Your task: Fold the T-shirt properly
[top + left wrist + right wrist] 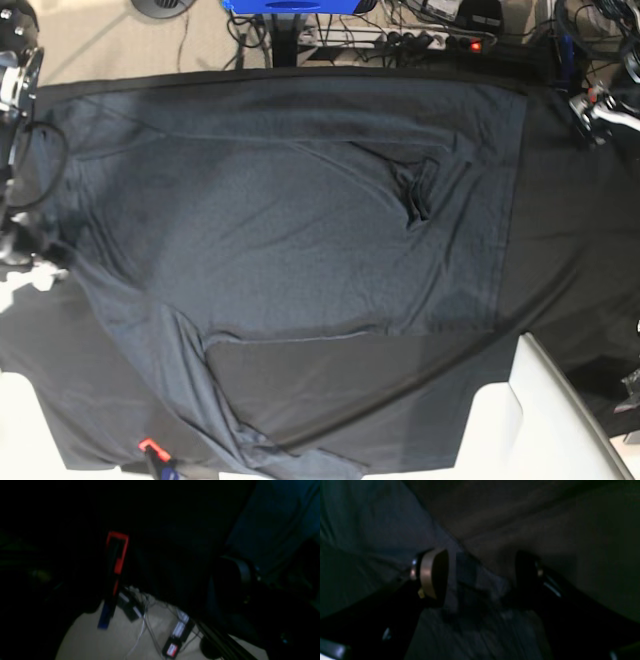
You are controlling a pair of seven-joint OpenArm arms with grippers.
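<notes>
A: We see the T-shirt spread across the counter; right claw apart, straddling its fabric.
B: Left claw, open and empty. Risk: cloth slips out, bunching.

The right gripper has two dark fingers. One has a shiny tan metal rim and small silver screws. The other is nearly black with pale shiny streaks. The left gripper's fingers look dark with a grey curved edge. At the table's corner sits a silver part with a red dot.
</notes>
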